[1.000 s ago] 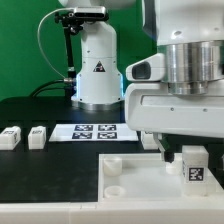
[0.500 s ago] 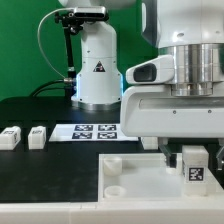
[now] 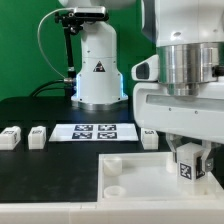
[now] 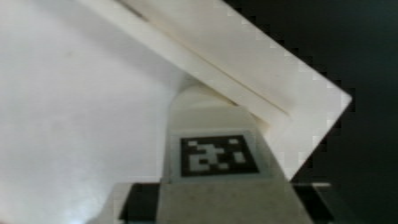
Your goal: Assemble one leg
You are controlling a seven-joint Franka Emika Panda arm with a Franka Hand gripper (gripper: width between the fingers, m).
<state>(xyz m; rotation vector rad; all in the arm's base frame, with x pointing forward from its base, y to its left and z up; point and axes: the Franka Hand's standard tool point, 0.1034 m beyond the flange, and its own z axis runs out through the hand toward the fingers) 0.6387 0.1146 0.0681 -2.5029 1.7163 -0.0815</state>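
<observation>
Your gripper (image 3: 190,160) is clamped on the leg (image 3: 188,166) — a finger on each side of the post, tag face toward the ext. camera. In the ext. view the leg stands upright at the far right, on the white panel (image 3: 130,172), near its front rim.

Wrist view: the leg (image 4: 217,150) runs up the middle w/ its tag facing the lens, dark fingers (image 4: 143,200) at its base, and the panel's raised rim (image 4: 231,60) crossing diagonally behind it.

Further out on the black table (image 3: 40,165): the marker board (image 3: 96,131) lies flat behind the panel. Two more small white posts (image 3: 10,137) and (image 3: 37,136) stand well apart from your gripper, at the ext. view's left.
</observation>
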